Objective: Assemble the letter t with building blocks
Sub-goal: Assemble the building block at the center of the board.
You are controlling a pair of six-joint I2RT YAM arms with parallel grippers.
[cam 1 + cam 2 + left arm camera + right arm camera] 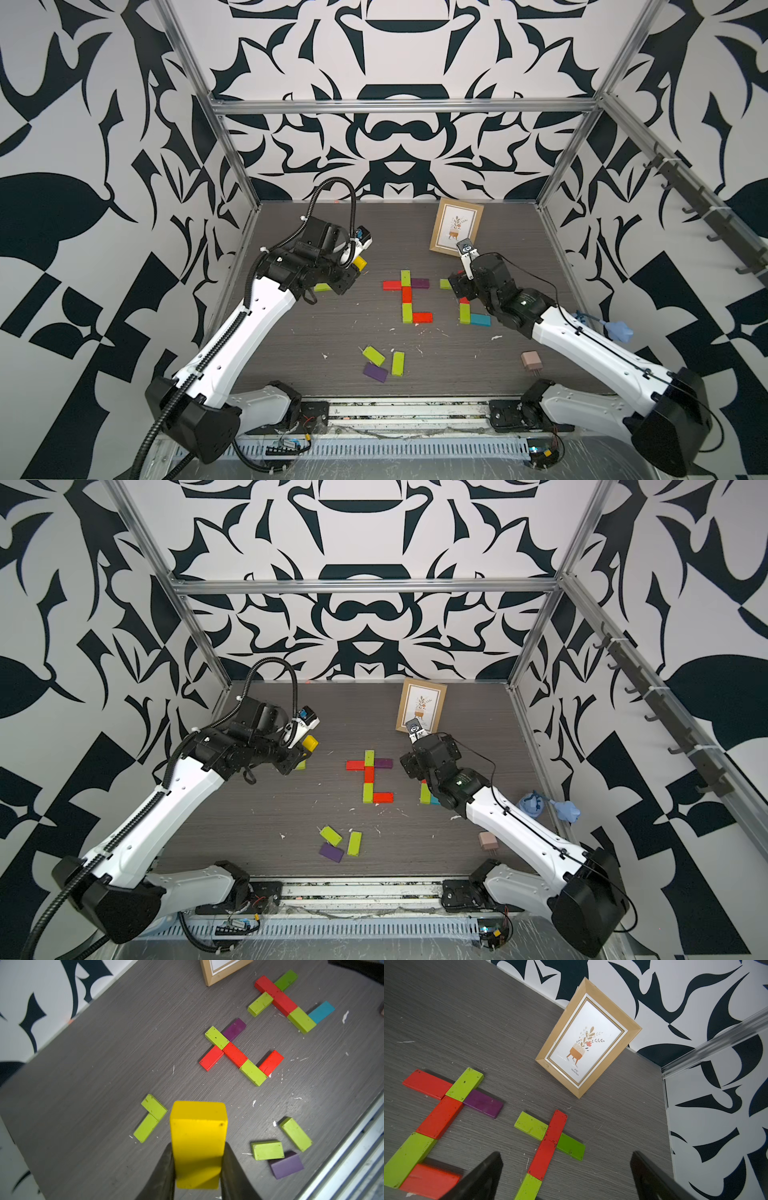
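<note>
Top views: table [291, 365], dark grey woodgrain. Left gripper [354, 268], closed tight on 1 yellow block [360, 262], held clear of the table with the free end pointing forward, presumably so that end can be laid down first. Centre t [407, 297], 6 blocks flat and touching: stem of lime, red, lime; crossbar of red and purple; red foot; judged complete. Second t [465, 313], mostly covered by the right arm, with only lime, red and teal blocks showing. 3 loose blocks [354, 843], 2 lime and 1 purple, near the front edge, well apart from both grippers; probably spare stock. Picture frame [456, 226], propped at the back. Pale pink plug adapter [530, 360], front right. Neither belongs to the task. Left wrist view: 2 dark fingers [164, 1167] press the yellow block's long sides, and roughly half its length stands out beyond the tips. On the table just beside it, 2 lime blocks [150, 1118] meet in an L, judged the start of a further letter and the yellow block's likely destination. Right wrist view: right gripper [566, 1155], jaws spread wide with nothing between them, poised over the second t's red and lime stem, well above it; it looks ready to nudge or straighten that letter.
</note>
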